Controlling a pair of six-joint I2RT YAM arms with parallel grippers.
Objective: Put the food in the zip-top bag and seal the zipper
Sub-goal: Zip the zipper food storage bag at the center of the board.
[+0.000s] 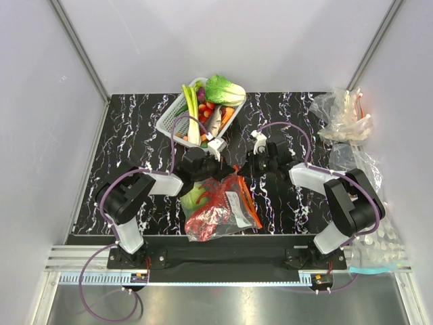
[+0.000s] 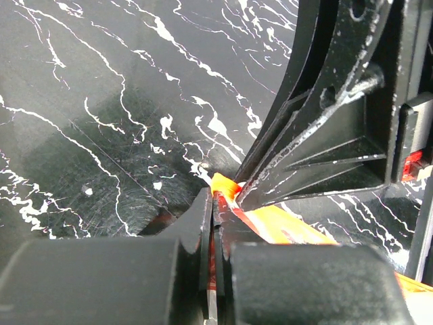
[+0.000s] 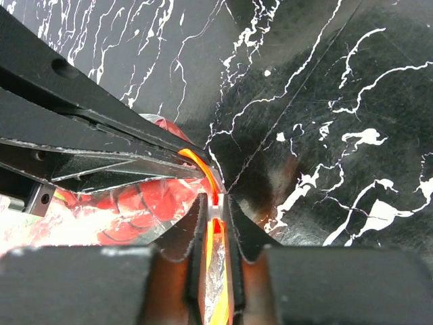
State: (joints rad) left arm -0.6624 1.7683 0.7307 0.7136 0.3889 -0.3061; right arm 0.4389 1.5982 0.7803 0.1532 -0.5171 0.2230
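Note:
The clear zip-top bag (image 1: 237,203) lies between the arm bases. The red lobster (image 1: 211,206) and the pale green cabbage (image 1: 191,198) are inside it. The orange zipper (image 1: 249,204) runs along its right edge. My left gripper (image 1: 226,170) is shut on the zipper's far end, seen in the left wrist view (image 2: 215,203) with the orange strip (image 2: 287,229) trailing to the right. My right gripper (image 1: 242,168) is shut on the zipper right beside it, fingers touching. In the right wrist view (image 3: 218,211) its jaws clamp the strip (image 3: 216,254) at a small white piece, and the lobster (image 3: 139,208) shows through the plastic.
A white basket (image 1: 169,120) at the back middle holds a bok choy (image 1: 224,89), a leek (image 1: 192,112) and other toy foods. A crumpled clear plastic heap (image 1: 342,116) lies at the back right, and more clear plastic (image 1: 371,203) lies along the right edge.

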